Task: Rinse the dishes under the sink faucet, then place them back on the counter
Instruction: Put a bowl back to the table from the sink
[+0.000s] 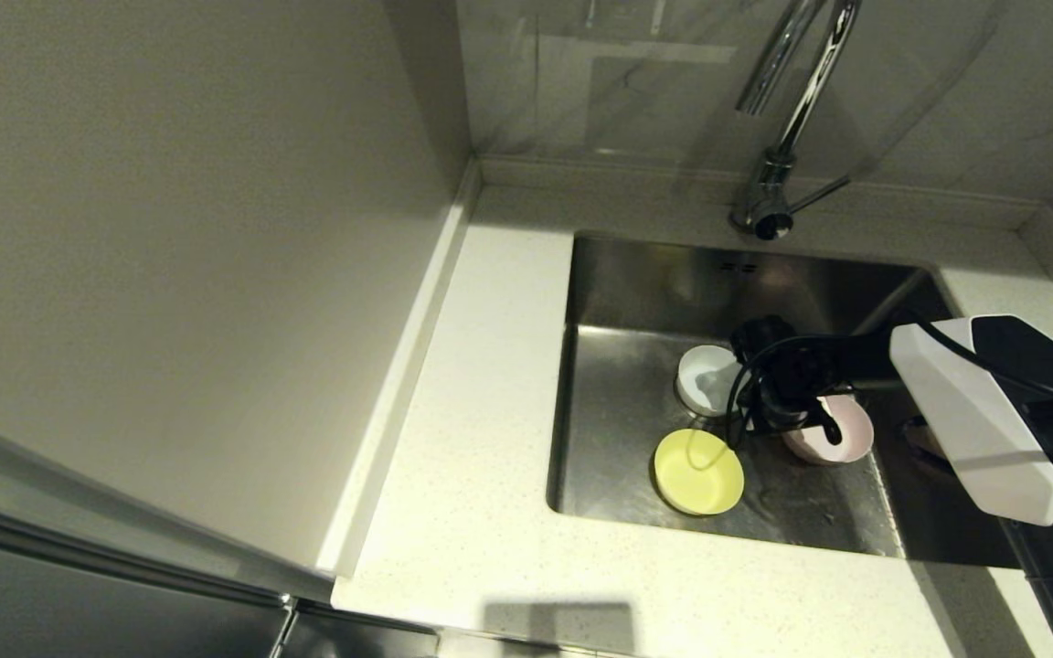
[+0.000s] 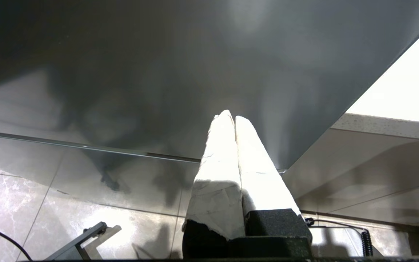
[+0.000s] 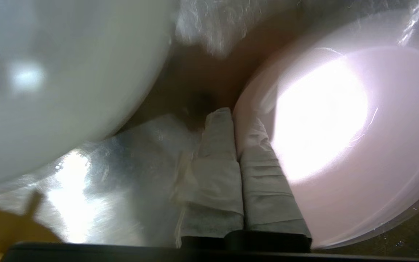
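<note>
All three bowls lie in the steel sink (image 1: 618, 429): the white bowl (image 1: 705, 376) towards the back, the yellow bowl (image 1: 698, 472) at the front, the pale pink bowl (image 1: 842, 439) to their right. My right gripper (image 1: 810, 425) reaches down between the white and pink bowls. In the right wrist view the gripper (image 3: 233, 116) is shut on the rim of the pink bowl (image 3: 340, 145), one finger inside it and one outside; the white bowl (image 3: 49, 91) is close alongside. The chrome faucet (image 1: 787, 137) rises behind the sink. My left gripper (image 2: 231, 117) is shut and empty, out of the head view.
The speckled counter (image 1: 472, 411) runs along the sink's left and front sides, with a raised rim by the grey wall on the left. My right arm's white housing (image 1: 974, 420) hangs over the sink's right side. A dark cabinet front (image 2: 158, 72) fills the upper part of the left wrist view.
</note>
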### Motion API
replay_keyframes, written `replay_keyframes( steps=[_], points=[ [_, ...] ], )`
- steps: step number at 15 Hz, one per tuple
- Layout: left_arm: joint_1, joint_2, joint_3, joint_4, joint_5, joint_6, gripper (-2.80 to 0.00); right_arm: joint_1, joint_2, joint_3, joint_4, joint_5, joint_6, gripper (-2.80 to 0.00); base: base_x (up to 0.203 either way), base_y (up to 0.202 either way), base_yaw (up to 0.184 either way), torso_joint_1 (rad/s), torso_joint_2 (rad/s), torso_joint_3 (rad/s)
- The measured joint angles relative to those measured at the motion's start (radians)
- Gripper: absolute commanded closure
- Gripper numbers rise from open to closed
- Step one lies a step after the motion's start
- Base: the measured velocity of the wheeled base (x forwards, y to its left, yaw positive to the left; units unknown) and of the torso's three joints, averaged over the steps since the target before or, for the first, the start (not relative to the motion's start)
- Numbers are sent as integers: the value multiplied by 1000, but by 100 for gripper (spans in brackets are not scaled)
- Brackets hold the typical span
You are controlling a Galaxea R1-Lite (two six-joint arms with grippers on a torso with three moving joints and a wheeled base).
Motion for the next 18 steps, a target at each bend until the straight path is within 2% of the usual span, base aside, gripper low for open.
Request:
replay_keyframes(
  steps=[5, 7, 9, 11, 12, 13, 15, 18],
  points=[
    [0, 0, 0, 0, 0, 0, 0, 8, -51, 50, 1, 14, 88, 0, 0, 0, 0, 0, 0, 0],
    [0, 0, 0, 0, 0, 0, 0, 14, -109, 62, 2, 63, 141, 0, 0, 0, 0, 0, 0, 0],
    [0, 0, 0, 0, 0, 0, 0, 18, -193, 70, -1, 188, 203, 0, 0, 0, 0, 0, 0, 0],
    [0, 0, 0, 0, 0, -1, 0, 13, -290, 68, -20, 403, 300, 0, 0, 0, 0, 0, 0, 0],
    [0, 0, 0, 0, 0, 0, 0, 5, -338, 64, -45, 519, 376, 0, 0, 0, 0, 0, 0, 0],
    [0, 0, 0, 0, 0, 0, 0, -11, -389, 61, -77, 652, 486, 0, 0, 0, 0, 0, 0, 0],
    [0, 0, 0, 0, 0, 0, 0, -62, -472, 59, -140, 901, 740, 0, 0, 0, 0, 0, 0, 0],
    [0, 0, 0, 0, 0, 0, 0, -179, -557, 84, -331, 1216, 1209, 0, 0, 0, 0, 0, 0, 0]
  ],
)
